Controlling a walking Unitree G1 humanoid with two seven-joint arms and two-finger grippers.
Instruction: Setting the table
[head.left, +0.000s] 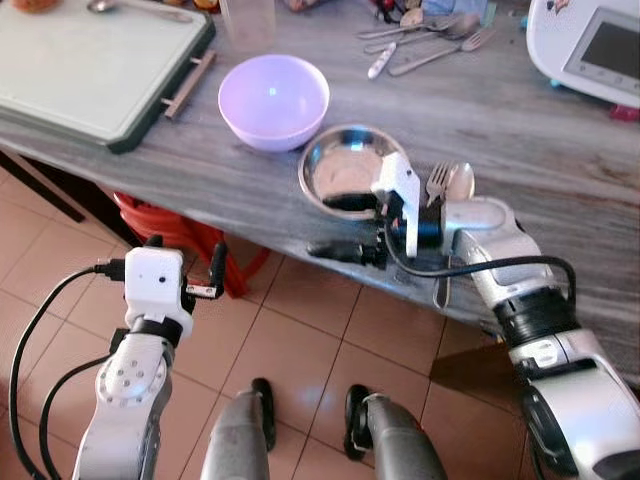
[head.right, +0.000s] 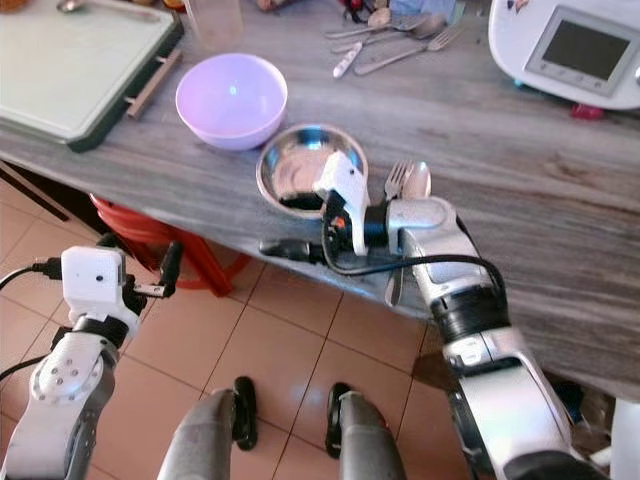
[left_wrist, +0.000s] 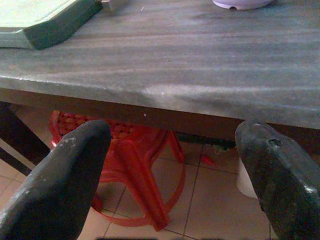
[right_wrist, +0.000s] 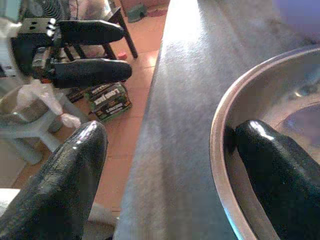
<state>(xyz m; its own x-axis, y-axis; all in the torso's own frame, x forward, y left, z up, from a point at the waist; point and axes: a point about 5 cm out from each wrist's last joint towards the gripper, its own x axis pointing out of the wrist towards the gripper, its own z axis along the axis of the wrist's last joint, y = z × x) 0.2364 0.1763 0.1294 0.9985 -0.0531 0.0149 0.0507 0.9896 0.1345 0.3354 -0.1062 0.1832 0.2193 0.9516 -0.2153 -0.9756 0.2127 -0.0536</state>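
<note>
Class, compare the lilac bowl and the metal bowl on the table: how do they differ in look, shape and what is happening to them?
The lilac bowl is matte pale purple; the metal bowl is shiny and mirrors its surroundings. The lilac bowl is deeper with tall sides; the metal bowl is shallower. The lilac bowl stands untouched; the metal bowl has one finger of the open right gripper inside its rim and the other finger outside. Both are round, upright and hold nothing visible, side by side on the grey table.

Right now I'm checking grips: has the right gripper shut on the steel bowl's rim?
No. The right gripper is open, one finger inside the steel bowl and the other off the table edge.
</note>
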